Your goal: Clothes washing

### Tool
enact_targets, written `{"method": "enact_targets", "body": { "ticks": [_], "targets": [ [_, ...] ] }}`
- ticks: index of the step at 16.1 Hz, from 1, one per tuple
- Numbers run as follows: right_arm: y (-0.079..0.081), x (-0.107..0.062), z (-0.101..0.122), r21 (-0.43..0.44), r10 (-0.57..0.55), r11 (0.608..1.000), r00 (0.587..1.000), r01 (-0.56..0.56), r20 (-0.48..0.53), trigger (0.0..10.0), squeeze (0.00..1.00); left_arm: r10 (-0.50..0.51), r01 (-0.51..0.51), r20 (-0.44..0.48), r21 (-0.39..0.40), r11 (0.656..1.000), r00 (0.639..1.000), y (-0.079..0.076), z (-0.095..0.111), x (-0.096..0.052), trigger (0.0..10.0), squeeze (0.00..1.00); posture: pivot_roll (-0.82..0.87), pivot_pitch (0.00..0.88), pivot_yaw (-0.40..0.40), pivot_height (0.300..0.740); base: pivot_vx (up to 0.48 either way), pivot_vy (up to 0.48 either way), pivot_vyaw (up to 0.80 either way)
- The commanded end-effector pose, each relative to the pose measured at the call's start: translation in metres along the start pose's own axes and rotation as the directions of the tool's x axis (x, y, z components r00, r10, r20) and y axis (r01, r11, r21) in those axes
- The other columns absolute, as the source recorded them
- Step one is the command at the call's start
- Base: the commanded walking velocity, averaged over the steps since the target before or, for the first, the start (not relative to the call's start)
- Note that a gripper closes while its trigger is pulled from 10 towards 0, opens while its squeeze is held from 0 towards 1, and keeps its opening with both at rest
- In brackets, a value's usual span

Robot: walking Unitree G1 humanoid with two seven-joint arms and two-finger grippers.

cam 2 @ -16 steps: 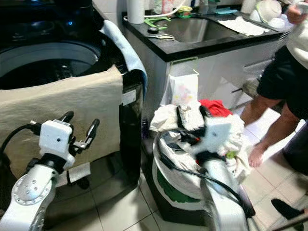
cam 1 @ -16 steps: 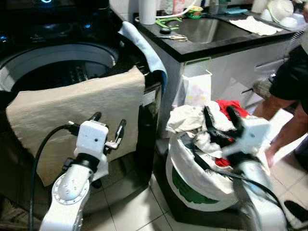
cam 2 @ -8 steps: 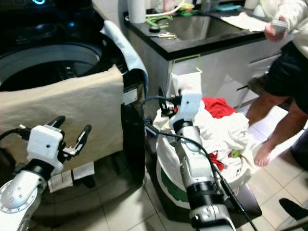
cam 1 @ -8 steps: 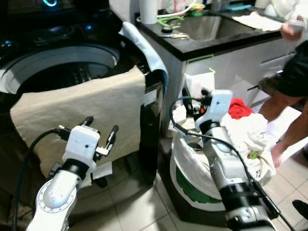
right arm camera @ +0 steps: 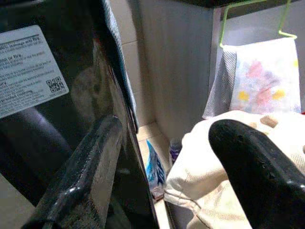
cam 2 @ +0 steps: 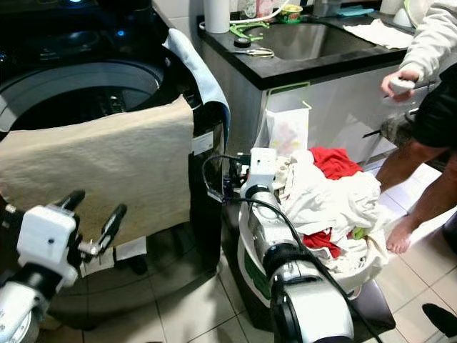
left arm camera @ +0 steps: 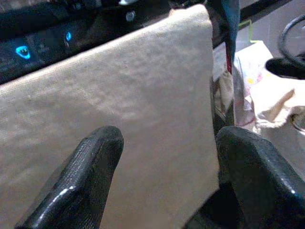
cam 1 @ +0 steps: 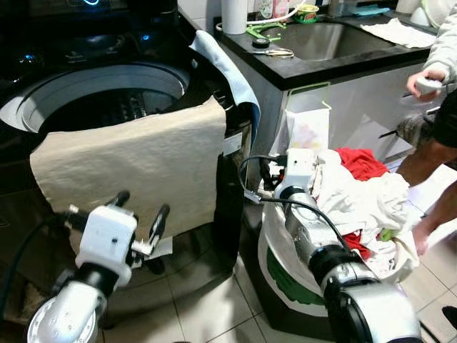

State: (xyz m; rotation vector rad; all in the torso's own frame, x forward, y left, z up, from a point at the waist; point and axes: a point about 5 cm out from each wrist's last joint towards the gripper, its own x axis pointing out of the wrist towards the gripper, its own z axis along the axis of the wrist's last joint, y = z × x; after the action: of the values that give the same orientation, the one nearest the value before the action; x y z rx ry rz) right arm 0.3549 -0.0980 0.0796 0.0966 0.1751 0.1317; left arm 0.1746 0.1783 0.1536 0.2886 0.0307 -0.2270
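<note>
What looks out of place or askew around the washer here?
A beige cloth hangs over the washing machine's front rim, down the outside. The laundry basket is heaped with clothes spilling over its edge.

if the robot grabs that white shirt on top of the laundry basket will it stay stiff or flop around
Probably floppy: the white shirt already lies crumpled and sags over the basket rim. It may drag the red garment tangled beside it. It looks light.

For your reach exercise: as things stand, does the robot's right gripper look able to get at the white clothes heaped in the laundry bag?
Probably yes. The right gripper hangs open at the laundry bag rim, beside the white clothes, with nothing between them.
</note>
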Motion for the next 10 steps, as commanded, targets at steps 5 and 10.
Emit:
{"method": "enact_targets", "body": {
  "ticks": [5, 10],
  "targets": [
    [0.0, 0.002, 0.004, -0.055, 0.056, 0.997, 0.998, -0.056, 0.011, 10.0, 0.0, -0.033, 0.033, 0.027, -0.003, 0.999, 0.999, -0.017, 0.006, 0.01, 10.0, 0.0, 0.3, 0.002, -0.037, 0.74, 0.0, 0.0, 0.0],
    [-0.025, -0.022, 0.006, -0.139, 0.165, 0.98, 0.972, -0.143, 0.167, 10.0, 0.0, 0.024, -0.024, 0.091, 0.006, 1.0, 0.996, -0.017, 0.004, 0.054, 10.0, 0.0, 0.2, 0.0, -0.062, 0.74, 0.0, 0.0, -0.43]
  ]
}}
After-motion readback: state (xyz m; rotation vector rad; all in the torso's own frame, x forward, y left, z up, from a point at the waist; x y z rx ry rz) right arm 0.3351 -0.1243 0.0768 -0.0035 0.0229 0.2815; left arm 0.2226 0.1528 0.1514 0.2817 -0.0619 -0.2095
